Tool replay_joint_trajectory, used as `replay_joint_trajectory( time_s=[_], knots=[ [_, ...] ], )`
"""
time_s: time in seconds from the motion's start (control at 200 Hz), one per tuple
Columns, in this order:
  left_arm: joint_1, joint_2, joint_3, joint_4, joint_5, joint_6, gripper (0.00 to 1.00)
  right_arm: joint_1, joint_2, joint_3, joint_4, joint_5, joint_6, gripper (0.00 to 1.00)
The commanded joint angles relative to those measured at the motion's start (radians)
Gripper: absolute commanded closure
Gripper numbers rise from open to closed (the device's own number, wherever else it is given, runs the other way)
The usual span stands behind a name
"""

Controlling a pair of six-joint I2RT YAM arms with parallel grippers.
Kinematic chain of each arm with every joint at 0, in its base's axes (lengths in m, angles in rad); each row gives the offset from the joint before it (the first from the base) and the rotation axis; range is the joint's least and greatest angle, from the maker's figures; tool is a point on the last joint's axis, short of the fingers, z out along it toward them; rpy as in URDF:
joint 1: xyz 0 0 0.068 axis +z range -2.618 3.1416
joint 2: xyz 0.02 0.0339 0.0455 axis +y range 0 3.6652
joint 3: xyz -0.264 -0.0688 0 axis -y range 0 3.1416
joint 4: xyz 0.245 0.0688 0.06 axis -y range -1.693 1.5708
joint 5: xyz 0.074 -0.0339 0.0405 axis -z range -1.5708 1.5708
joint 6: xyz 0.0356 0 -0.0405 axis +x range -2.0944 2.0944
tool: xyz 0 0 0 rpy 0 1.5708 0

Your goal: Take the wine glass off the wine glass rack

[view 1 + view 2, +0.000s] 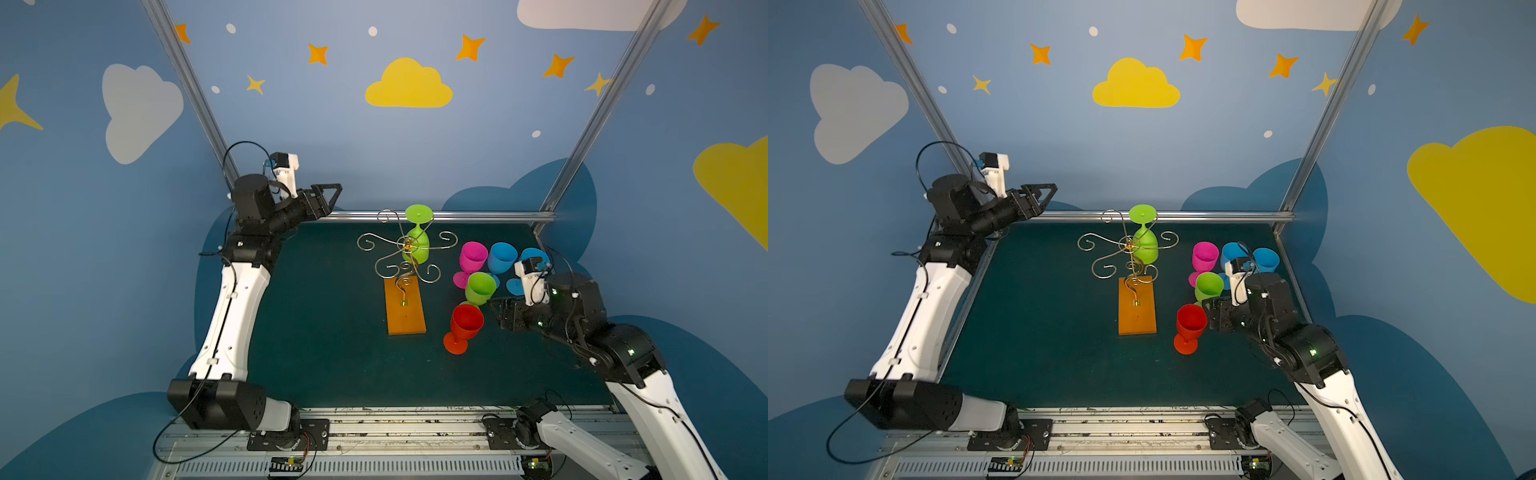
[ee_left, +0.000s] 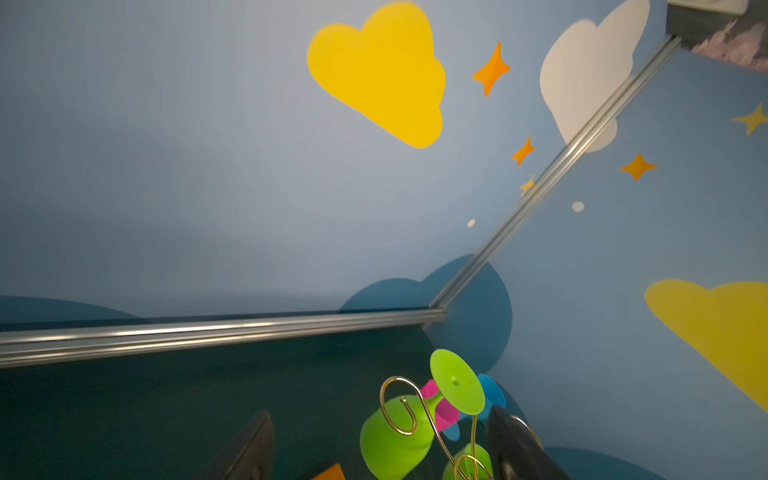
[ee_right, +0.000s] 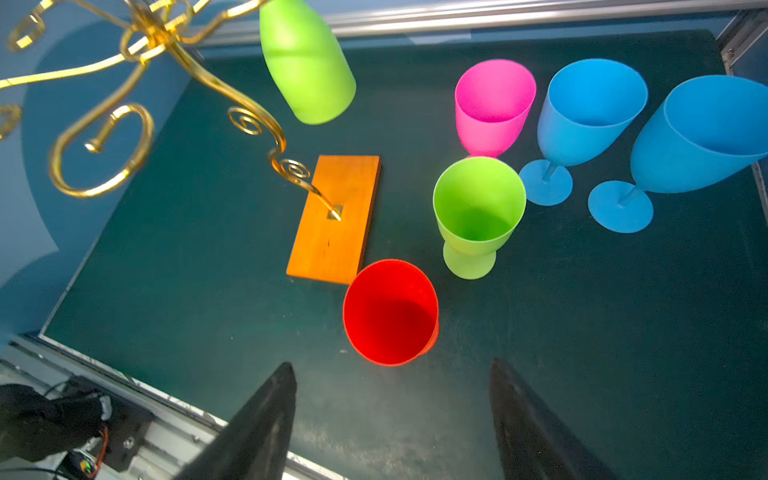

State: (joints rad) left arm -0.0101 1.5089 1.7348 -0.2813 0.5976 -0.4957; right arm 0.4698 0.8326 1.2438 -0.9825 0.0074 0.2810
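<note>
1. One lime-green plastic wine glass (image 1: 417,245) is hanging upside down on the gold wire wine glass rack (image 1: 406,309).
2. Five coloured goblets (image 1: 480,286) are already standing beside it.
3. Both the left gripper (image 1: 332,194) and the right gripper (image 3: 392,370) are gaping empty.

I read left arm (image 1: 232,316) raised, wrist reaching forward, jaws spread, empty. Right arm (image 1: 652,419) folded lower, wrist angled inward, jaws parted, nothing between fingers (image 3: 257,428). Jaw pairs well apart.

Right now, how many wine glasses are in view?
6. A green glass hangs inverted on the rack; on the mat stand pink, two blue, another green, red.
</note>
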Motion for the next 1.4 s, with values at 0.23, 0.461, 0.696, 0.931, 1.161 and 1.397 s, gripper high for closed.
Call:
replay_joint_trajectory(
  time_s=[0.23, 0.461, 0.696, 0.931, 1.161, 1.397],
  knots=[
    [-0.103, 0.654, 0.991, -0.737, 0.238, 0.206, 0.24, -0.036, -0.038, -0.006, -0.012, -0.086, -0.027, 0.27],
    [-0.152, 0.756, 1.005, -0.646, 0.243, 0.165, 0.25, -0.039, -0.067, 0.008, -0.045, -0.071, -0.029, 0.27],
    [-0.148, 0.728, 0.994, -0.596, 0.204, 0.170, 0.24, -0.075, 0.013, 0.100, 0.028, -0.105, -0.055, 0.27],
    [-0.113, 0.516, 0.754, -0.446, 0.148, 0.182, 0.20, -0.282, 0.274, 0.238, 0.278, -0.507, 0.024, 0.29],
    [-0.040, 0.147, 0.188, 0.008, 0.078, 0.103, 0.15, -0.313, 0.566, 0.426, 0.438, -0.671, 0.070, 0.30],
    [0.013, -0.125, -0.256, 0.245, -0.020, 0.081, 0.08, -0.285, 0.812, 0.641, 0.398, -0.709, 0.042, 0.33]
  ],
)
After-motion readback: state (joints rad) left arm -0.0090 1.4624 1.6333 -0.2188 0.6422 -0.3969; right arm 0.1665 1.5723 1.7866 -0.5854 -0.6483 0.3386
